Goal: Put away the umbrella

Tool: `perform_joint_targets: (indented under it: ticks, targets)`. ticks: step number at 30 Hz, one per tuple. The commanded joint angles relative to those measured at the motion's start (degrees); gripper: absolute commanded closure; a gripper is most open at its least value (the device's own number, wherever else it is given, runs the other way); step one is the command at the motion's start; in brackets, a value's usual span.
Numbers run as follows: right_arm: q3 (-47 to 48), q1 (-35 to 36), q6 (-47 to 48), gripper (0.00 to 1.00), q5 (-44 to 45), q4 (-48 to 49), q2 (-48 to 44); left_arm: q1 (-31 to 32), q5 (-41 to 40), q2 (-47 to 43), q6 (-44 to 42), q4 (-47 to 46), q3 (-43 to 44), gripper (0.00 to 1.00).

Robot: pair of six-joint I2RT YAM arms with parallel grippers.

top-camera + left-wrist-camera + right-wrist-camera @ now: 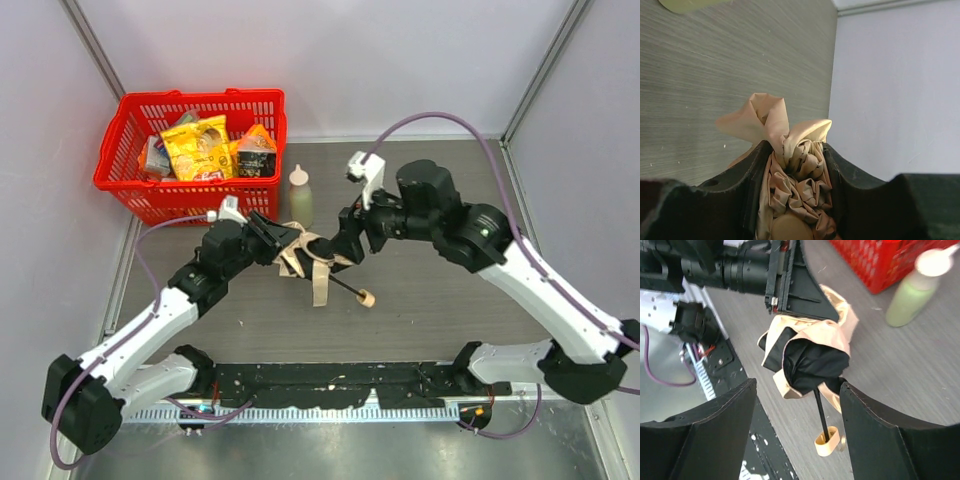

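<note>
Desk (430, 290): carries the red basket (160, 200), part-filled with packets. The umbrella (320, 280) is outside the basket, just in front of its right corner, with the canopy collapsed and bunched but unwrapped and the shaft pointing away from the basket. My left gripper (284, 241) is clamped on the bunched fabric at the basket-side end. My right gripper (337, 244) hangs over the canopy, jaws wide, holding nothing. Assessment: about midway; gathering, fastening and stowing remain.
</note>
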State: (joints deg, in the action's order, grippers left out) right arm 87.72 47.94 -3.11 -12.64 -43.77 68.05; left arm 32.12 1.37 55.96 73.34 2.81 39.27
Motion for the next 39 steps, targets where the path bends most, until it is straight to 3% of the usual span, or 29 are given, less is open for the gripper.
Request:
perform_joint_targets:
  ticks: [1, 10, 23, 39]
  targets:
    - [1.4, -1.97, 4.16, 0.27, -13.34, -1.32, 5.33, -0.57, 6.8, -2.7, -2.85, -13.26, -0.24, 1.0]
    - [-6.68, -7.16, 3.11, 0.22, -21.98, 4.13, 2.0, -2.41, 13.13, -4.2, -1.37, -18.97, -3.49, 1.0]
    - [-10.9, -7.16, -0.31, 0.21, -26.91, 11.16, 7.88, -2.76, 20.34, -2.26, 3.04, -27.94, -4.2, 1.0]
    - [-23.29, -5.23, -16.3, 0.2, -28.75, 37.52, 9.64, -2.76, 24.03, 1.07, 10.5, -38.66, -6.66, 1.0]
